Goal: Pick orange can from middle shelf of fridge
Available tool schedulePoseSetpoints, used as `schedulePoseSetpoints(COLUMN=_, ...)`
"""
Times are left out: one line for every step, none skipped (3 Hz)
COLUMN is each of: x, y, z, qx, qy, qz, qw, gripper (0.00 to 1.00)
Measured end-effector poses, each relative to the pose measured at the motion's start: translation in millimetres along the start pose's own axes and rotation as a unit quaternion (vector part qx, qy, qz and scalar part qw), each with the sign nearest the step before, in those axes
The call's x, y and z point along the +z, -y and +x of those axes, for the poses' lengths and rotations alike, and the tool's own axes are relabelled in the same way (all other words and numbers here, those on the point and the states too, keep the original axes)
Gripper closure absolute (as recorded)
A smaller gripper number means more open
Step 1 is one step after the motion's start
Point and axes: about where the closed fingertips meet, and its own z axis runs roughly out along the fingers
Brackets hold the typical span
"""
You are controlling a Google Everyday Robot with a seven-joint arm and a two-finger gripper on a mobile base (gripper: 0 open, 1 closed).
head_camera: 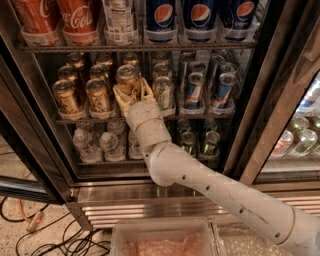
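Observation:
The fridge [250, 100] stands open in front of me. Its middle shelf [75, 120] holds rows of small cans. My gripper [133, 95] reaches in on a white arm from the lower right. Its yellowish fingers [120, 97] close on both sides of an orange can [128, 79] at the front of the third row. That can sits slightly higher than the other orange cans [97, 95] to its left. A pale green-white can [162, 92] stands right beside the gripper.
Blue-and-silver cans [222, 90] fill the shelf's right side. Cola cans [77, 20] and Pepsi cans [200, 15] stand above; water bottles [107, 145] and green cans [200, 142] below. A clear bin [160, 237] sits beneath the arm, with cables [30, 235] on the floor at left.

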Motion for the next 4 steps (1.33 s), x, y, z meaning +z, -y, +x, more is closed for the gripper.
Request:
schedulePoseSetpoints(x=-15.4, y=-6.3, z=-11.2, qx=-0.009, qy=-0.004, qz=-0.023, qw=0.9997, gripper=1.00)
schedulePoseSetpoints(x=-36.6, y=-9.7, z=-28.7, qx=-0.006, qy=-0.006, qz=-0.042, qw=0.9991, gripper=1.00)
schedulePoseSetpoints(x=-57.1, y=-20.0, z=-47.3, qx=0.008, qy=-0.005, qz=-0.060, qw=0.9981, gripper=1.00)
schedulePoseSetpoints(x=-74.8, y=-38.1, z=-64.2, qx=0.044, qy=0.001, qz=-0.084, qw=0.9955, gripper=1.00)
